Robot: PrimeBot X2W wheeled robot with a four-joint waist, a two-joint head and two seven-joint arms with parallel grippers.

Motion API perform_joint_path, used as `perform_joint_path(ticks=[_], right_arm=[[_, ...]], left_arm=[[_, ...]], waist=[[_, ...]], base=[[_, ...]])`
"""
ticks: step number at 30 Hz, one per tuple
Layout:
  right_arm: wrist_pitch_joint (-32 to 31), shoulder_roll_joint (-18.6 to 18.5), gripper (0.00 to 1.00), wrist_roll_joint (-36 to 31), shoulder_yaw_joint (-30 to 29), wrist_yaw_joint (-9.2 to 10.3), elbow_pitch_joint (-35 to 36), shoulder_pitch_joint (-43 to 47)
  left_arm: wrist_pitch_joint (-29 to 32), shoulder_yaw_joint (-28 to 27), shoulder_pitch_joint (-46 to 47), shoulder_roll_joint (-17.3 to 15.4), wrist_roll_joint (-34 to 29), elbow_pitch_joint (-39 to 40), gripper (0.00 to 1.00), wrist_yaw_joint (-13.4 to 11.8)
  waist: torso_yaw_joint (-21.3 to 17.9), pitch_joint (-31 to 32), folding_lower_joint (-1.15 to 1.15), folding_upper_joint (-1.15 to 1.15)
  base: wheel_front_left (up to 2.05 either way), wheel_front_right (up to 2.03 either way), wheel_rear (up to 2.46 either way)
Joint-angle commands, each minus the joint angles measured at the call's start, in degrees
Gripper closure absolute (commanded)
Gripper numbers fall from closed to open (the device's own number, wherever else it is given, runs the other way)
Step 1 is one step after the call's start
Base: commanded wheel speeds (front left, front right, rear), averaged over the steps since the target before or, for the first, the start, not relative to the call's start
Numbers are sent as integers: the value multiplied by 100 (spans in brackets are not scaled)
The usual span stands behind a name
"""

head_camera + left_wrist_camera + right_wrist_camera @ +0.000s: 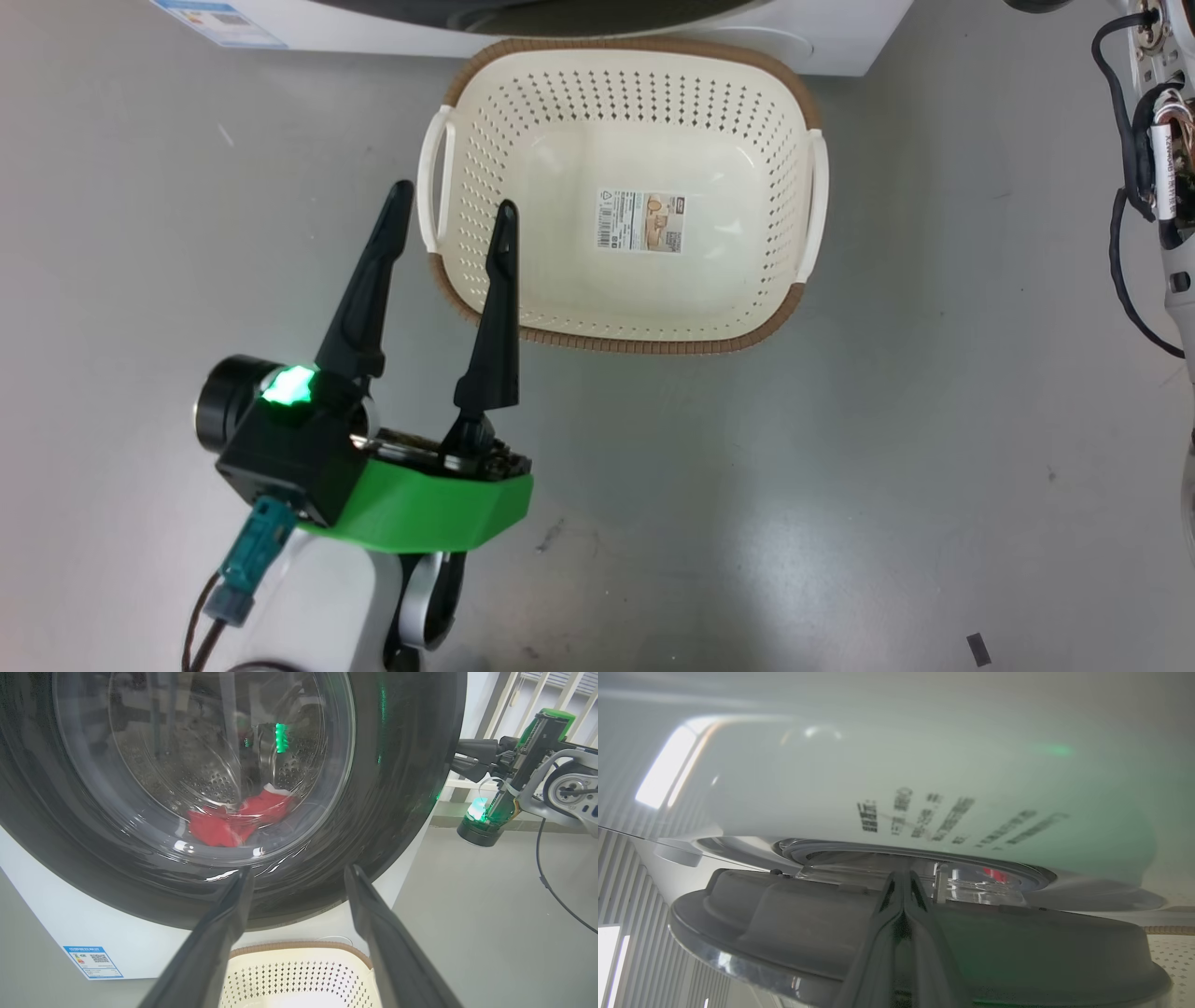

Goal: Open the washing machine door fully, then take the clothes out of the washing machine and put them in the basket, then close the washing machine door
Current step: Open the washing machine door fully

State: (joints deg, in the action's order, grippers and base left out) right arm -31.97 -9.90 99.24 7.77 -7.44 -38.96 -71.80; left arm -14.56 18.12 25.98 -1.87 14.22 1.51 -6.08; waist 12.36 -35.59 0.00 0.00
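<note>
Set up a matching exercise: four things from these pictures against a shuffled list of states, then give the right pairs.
Things:
1 basket
2 clothes
3 left pincer
4 right pincer

States:
A fingers pressed together
B red, behind the washing machine door
C fingers spread apart
D holds just a paper label

Pairs: 1-D, 2-B, 3-C, 4-A

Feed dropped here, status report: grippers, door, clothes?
Left gripper open beside empty basket. Right gripper jaws shut at washing machine door edge, door ajar. Clothes in drum. Nothing blocking.
</note>
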Motion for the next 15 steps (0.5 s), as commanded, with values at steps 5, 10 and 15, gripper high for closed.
perform_joint_path(ticks=[5, 10, 15], right_arm=[[-216, 205, 100, -67, 62, -5, 186, 136], [-307, 206, 100, -101, 64, -5, 172, 261], [-440, 206, 100, -182, 126, -5, 106, 453]], left_arm=[[-44, -233, 11, -100, 21, 43, 0, 5], [-44, -251, -16, -100, 31, -6, 0, 8], [-44, -288, -103, -100, 30, -79, 0, 23]], waist=[[-8, 120, 0, 0], [-4, 234, 0, 0], [3, 408, 0, 0]], base=[[0, 0, 0], [0, 0, 0], [0, 0, 0]])
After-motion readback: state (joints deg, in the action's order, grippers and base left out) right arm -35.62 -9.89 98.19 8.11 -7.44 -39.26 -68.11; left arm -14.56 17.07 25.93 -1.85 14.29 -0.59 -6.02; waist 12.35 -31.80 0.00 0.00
